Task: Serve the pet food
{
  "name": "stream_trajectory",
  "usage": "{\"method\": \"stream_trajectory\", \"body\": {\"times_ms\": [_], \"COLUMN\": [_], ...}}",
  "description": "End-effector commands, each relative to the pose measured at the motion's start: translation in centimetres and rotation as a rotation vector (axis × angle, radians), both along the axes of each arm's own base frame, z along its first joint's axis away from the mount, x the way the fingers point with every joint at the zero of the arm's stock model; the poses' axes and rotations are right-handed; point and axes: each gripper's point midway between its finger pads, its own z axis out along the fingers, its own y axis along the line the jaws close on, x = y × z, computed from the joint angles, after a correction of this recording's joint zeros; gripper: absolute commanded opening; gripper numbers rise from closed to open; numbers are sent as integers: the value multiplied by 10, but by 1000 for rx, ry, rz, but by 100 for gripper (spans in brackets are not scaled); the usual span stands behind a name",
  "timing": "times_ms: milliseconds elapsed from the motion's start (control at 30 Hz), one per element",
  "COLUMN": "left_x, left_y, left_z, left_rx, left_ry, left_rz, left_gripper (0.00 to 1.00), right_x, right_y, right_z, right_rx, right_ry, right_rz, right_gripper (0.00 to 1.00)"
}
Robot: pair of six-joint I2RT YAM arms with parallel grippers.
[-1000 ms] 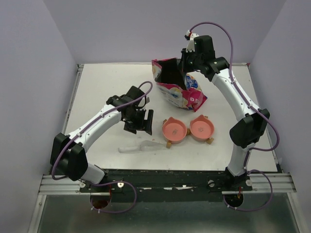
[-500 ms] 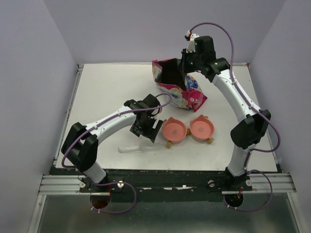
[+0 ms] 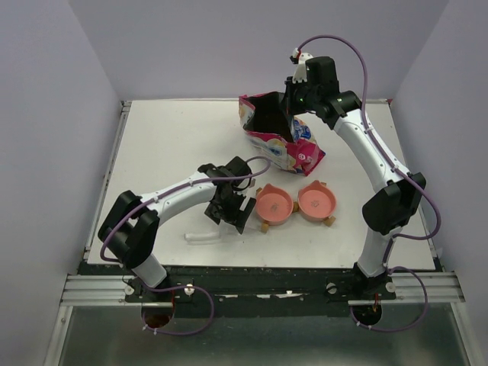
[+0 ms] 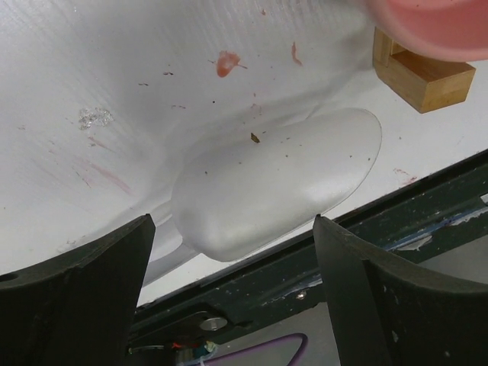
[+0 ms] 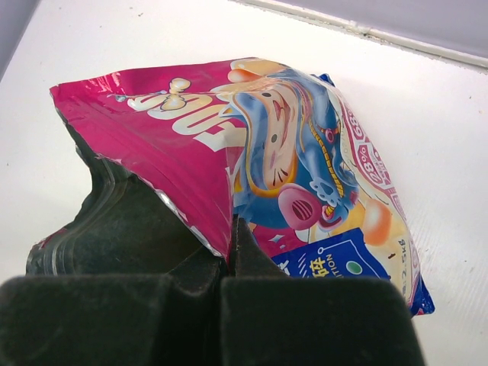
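1. Down near the worktop's [image 3: 168, 145] front edge, the left end effector [image 3: 231, 211] is hovering spread wide over the flat-lying scoop [image 4: 278, 183]. A sloppy close is risking skidding it off.
2. Right end effector [image 5: 229, 263] is pinching the bag [image 5: 290, 152] rim. If that's slipping, the bag's collapsing.
3. Pet food isn't showing, probably sitting inside the bag. None is showing in the bowls [image 3: 256, 203].

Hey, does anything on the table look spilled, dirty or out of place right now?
Only small things: a reddish smear and dark specks mark the table beside the white scoop, and one brown crumb sits at the scoop's edge. No spilled heap shows.
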Motion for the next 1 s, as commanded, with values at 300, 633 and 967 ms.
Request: {"method": "stream_trajectory", "body": {"times_ms": [300,633,967], "left_x": [47,113,214], "left_y": [17,47,65], "left_z": [-26,-35,13], "left_rx": [145,165,132], "left_ry": [-149,-170,-255], "left_rz": [133,257,368], "left_gripper": [67,55,70], "right_x": [-18,-22,-27], "right_y": [3,1,6], "right_z": [49,52,55], "right_rx": [64,68,97], "right_ry": [-95,-98,-86], "right_rz": [44,43,62], "right_gripper": [0,0,0]}}
